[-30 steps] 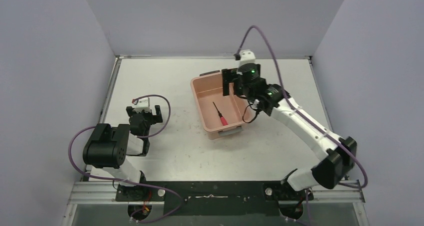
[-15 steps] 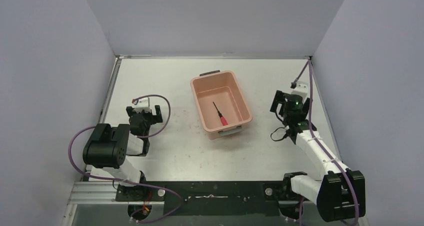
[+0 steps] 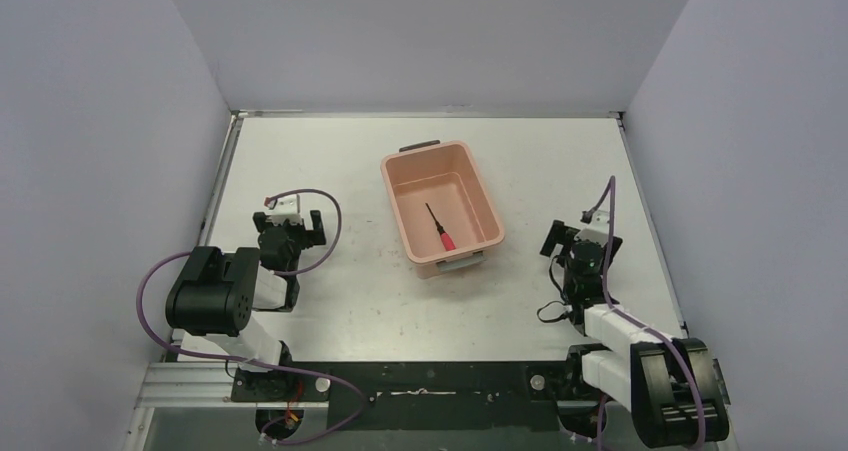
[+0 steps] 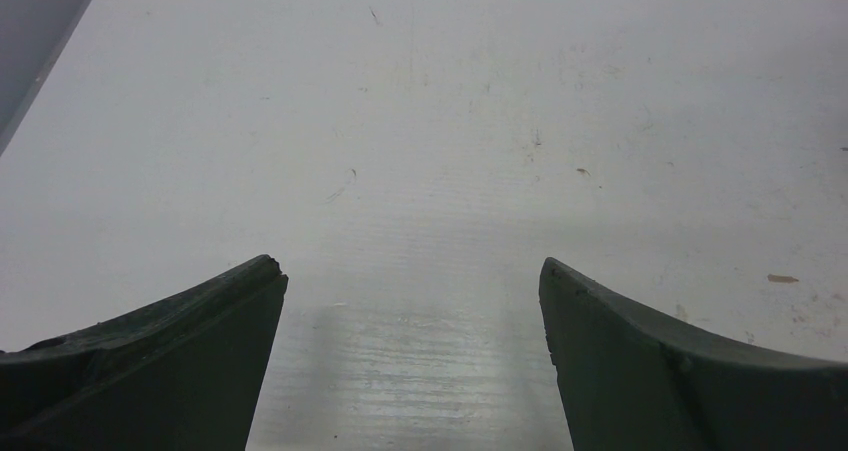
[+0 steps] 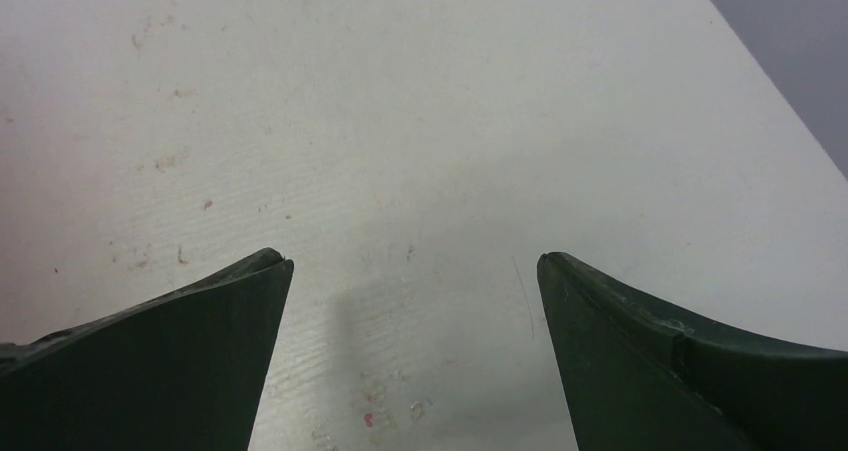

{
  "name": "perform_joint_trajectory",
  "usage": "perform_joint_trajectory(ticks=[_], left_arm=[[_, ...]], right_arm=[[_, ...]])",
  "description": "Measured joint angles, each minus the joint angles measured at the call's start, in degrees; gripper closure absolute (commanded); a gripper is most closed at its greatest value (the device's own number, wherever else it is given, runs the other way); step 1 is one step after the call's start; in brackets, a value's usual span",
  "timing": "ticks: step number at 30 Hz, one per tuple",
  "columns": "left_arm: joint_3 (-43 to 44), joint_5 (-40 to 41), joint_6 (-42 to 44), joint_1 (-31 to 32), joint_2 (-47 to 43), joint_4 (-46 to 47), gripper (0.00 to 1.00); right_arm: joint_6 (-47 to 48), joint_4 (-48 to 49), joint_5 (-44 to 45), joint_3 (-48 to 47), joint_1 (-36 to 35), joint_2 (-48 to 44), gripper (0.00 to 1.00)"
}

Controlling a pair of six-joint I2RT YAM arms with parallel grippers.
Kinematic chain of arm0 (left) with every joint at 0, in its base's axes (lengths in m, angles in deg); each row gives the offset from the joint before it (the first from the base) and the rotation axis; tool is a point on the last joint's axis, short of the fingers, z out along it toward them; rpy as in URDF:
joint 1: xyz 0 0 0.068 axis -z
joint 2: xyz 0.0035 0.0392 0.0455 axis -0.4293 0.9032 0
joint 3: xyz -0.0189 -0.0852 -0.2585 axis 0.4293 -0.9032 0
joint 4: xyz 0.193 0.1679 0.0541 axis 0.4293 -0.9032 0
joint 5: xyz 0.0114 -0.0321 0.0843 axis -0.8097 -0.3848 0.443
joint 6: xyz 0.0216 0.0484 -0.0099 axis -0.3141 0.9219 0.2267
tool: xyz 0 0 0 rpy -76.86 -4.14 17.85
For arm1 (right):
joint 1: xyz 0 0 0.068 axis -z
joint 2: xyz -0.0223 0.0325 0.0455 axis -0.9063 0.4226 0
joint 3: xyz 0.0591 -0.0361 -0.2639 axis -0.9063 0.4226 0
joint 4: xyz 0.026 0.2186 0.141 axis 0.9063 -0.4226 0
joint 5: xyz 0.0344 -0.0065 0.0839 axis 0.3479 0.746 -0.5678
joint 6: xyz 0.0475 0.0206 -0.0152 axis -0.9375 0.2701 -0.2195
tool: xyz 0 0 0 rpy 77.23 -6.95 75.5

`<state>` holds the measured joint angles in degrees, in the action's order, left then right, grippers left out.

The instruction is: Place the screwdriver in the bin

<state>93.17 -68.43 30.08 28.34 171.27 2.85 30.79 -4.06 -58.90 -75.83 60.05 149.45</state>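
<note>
Screwdriver [image 3: 439,229] lies flat on the floor of the bin [image 3: 392,199], roughly along the long axis, red handle toward the near end, black shaft pointing to the far end and slightly left. From the top view it sits near the middle of the floor and looks clear of all four walls. Bin stands on the table [image 3: 330,161] a little right of centre, slightly skewed, with one grey handle [image 3: 420,145] at the far short end and another at the near short end. On my side, the left gripper [image 3: 290,227] hangs over the table left of the bin, well apart from it. In the left wrist view its jaws are spread wide, both fingers [image 4: 190,361] at the lower corners, only bare, lightly scuffed tabletop between them, nothing held. The right gripper [image 3: 581,245] is over the table right of the bin, near the right edge, also well apart from the bin. The right wrist view shows the same wide spread, with dark, empty fingers [image 5: 660,371], a few small stains on the tabletop between them, and the table's edge cutting across the upper right corner. Both arms are folded close to their bases. Whether either pair of fingertips touches the table I cannot tell.
</note>
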Motion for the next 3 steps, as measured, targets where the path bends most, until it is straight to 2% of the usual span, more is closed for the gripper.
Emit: perform_joint_trajectory(ticks=[3], left_arm=[[0.0, -1.5, 0.2, 0.0, 0.0, 0.0, 0.03]], right_arm=[[0.0, 3.4, 0.0, 0.2, 0.0, 0.3, 0.00]])
